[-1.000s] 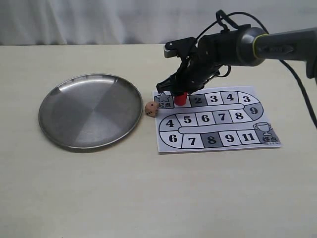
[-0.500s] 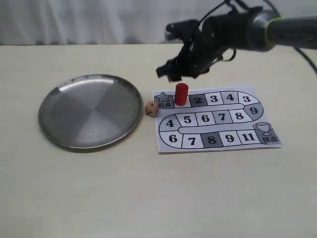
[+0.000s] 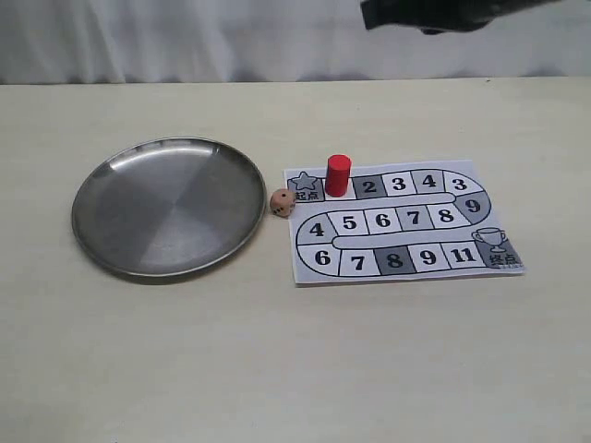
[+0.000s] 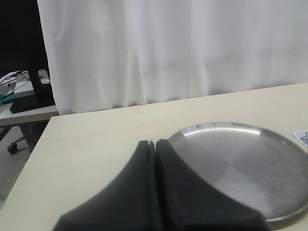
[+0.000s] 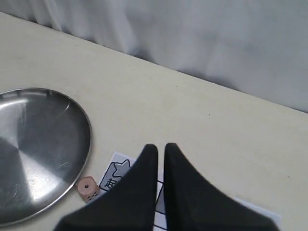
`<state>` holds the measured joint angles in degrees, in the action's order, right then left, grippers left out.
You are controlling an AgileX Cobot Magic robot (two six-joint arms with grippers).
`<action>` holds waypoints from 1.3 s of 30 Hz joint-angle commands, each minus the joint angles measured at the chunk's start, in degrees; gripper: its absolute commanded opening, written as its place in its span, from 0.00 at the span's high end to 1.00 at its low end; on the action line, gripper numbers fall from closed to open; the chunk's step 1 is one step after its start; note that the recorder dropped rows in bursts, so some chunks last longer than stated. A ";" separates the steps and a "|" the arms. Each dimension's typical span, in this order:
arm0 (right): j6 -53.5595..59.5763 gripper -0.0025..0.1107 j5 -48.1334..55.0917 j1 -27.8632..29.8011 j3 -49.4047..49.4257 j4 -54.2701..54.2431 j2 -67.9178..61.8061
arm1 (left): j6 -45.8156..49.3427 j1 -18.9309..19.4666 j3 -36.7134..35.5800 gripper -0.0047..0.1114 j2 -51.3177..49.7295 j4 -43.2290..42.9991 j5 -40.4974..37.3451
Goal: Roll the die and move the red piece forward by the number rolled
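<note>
The red piece (image 3: 338, 174) stands upright on the board's first square, between the star start square and square 2. The die (image 3: 282, 203) lies on the table between the plate and the board (image 3: 406, 221); in the right wrist view the die (image 5: 87, 188) shows one pip on top. High above the board hangs my right gripper (image 5: 160, 146), its fingers nearly together with only a thin slit and nothing between them. They hide the red piece in that view. Only a dark part of the right arm (image 3: 434, 14) shows at the exterior view's top edge. My left gripper (image 4: 156, 143) is shut and empty beside the plate.
A round steel plate (image 3: 111, 175) lies on the left of the table, its rim close to the die; the plate (image 4: 288, 144) also shows in the left wrist view. A white curtain runs behind the table.
My right gripper let go of the red piece, rose away from the board and has nearly left the exterior view. The piece stays standing on the first square. The die has not moved.
</note>
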<state>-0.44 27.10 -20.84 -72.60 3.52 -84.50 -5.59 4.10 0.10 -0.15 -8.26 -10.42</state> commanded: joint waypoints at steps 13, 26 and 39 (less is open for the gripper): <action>0.44 0.94 -30.09 0.06 55.46 -7.86 45.48 | -0.05 0.19 -0.10 0.96 0.15 0.03 0.46; 0.44 0.94 -29.32 0.06 72.23 -9.08 76.33 | -0.05 0.19 -0.10 0.96 0.15 0.03 0.46; 0.44 0.94 -24.31 24.31 72.60 -9.08 84.50 | -0.05 0.19 -0.10 0.96 0.15 0.03 0.46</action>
<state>-0.44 0.00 -0.44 -0.21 -5.51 -0.34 -5.59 4.10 0.10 -0.15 -8.26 -10.42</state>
